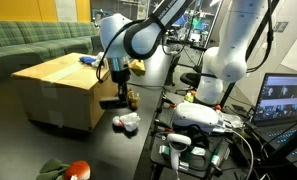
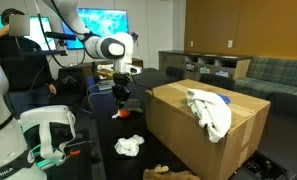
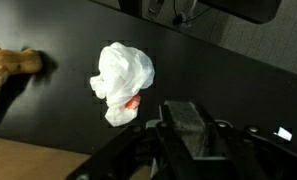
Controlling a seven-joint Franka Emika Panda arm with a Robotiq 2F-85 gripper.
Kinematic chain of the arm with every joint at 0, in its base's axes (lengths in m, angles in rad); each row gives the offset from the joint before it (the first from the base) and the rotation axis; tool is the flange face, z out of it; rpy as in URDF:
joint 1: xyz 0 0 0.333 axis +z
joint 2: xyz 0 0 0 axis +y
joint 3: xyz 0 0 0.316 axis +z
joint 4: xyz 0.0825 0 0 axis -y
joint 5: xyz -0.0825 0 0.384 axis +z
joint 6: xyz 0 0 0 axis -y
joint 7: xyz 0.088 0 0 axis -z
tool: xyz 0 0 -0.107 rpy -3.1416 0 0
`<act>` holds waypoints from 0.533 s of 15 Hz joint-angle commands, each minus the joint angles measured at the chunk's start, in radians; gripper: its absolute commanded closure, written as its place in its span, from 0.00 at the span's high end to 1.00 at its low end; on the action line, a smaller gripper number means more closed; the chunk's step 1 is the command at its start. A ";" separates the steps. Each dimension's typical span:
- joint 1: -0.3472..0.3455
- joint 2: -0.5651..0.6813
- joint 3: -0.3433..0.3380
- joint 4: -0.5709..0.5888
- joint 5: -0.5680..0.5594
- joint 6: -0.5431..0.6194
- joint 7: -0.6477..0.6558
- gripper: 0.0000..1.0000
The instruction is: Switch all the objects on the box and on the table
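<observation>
hovering just beside the box (image 1: 58,85), the gripper (image 1: 119,97) appeared clamped on the flat black block (image 3: 188,125), jaws drawn in against its sides. it hung well above the table (image 1: 108,150), and whether the block was bound up or down i could not tell. a draped white cloth (image 2: 207,112) and a blue item (image 2: 224,98) lay on the box top, due to go down. the crumpled white cloth (image 3: 123,78), brown toy (image 3: 13,65) and red-and-green plush (image 1: 73,170) lay on the table, due for the box, i judged.
</observation>
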 commanded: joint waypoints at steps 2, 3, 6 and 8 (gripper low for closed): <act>-0.048 -0.175 -0.019 0.043 -0.026 -0.163 -0.006 0.15; -0.059 -0.192 -0.025 0.063 -0.035 -0.183 -0.003 0.15; -0.090 -0.207 -0.030 0.130 -0.088 -0.192 0.021 0.15; -0.109 -0.167 -0.031 0.194 -0.135 -0.168 0.033 0.15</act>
